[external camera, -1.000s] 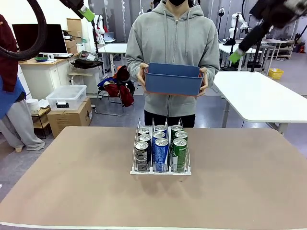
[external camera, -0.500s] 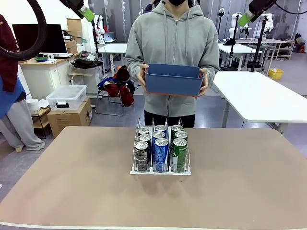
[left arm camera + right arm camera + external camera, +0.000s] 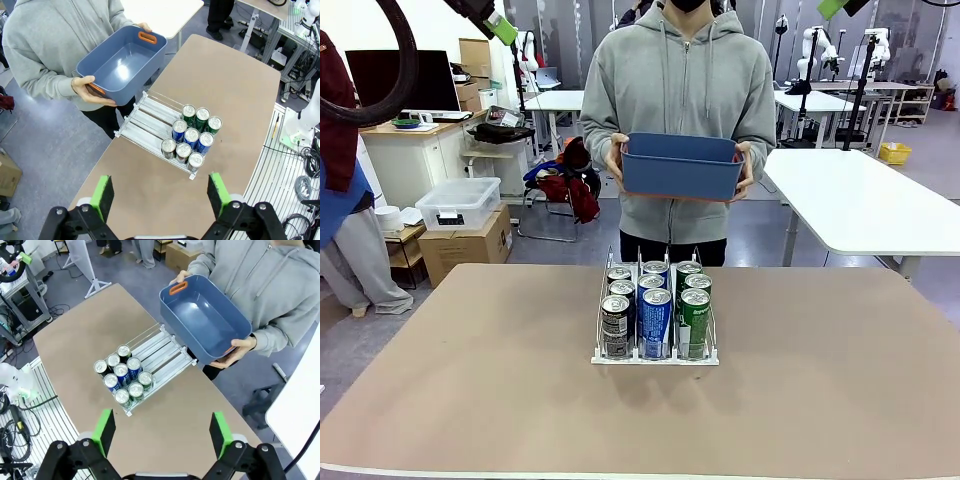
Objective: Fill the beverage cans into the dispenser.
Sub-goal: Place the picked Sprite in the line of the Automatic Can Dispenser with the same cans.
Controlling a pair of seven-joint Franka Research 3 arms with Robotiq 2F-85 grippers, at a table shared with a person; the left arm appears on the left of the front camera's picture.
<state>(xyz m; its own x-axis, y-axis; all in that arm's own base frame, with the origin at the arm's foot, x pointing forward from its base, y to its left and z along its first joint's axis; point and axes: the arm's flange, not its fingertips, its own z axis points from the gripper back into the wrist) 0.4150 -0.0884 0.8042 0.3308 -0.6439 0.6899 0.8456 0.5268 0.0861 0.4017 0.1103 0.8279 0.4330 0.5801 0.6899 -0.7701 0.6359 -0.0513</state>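
The clear dispenser [image 3: 655, 355] stands in the middle of the table with several beverage cans [image 3: 655, 305] in its three lanes: black on the left, blue in the middle, green on the right. From high above, my left gripper [image 3: 160, 192] looks down on the cans [image 3: 192, 137], which crowd one end of the rack [image 3: 147, 117]; its jaws are open and hold nothing. My right gripper [image 3: 162, 432] is just as high and open, with the cans [image 3: 124, 377] and rack [image 3: 167, 355] far below. Green pads show at the top left [image 3: 502, 28] and top right [image 3: 832, 8] of the front view.
A person in a grey hoodie stands at the table's far side and holds an empty blue bin [image 3: 682, 165] with both hands at chest height. The brown tabletop [image 3: 820, 390] spreads wide around the dispenser. White tables and boxes stand behind.
My right arm has swung up and away, from beside the person's shoulder to the picture's top edge. The left arm, the person, the bin and the cans have stayed put.
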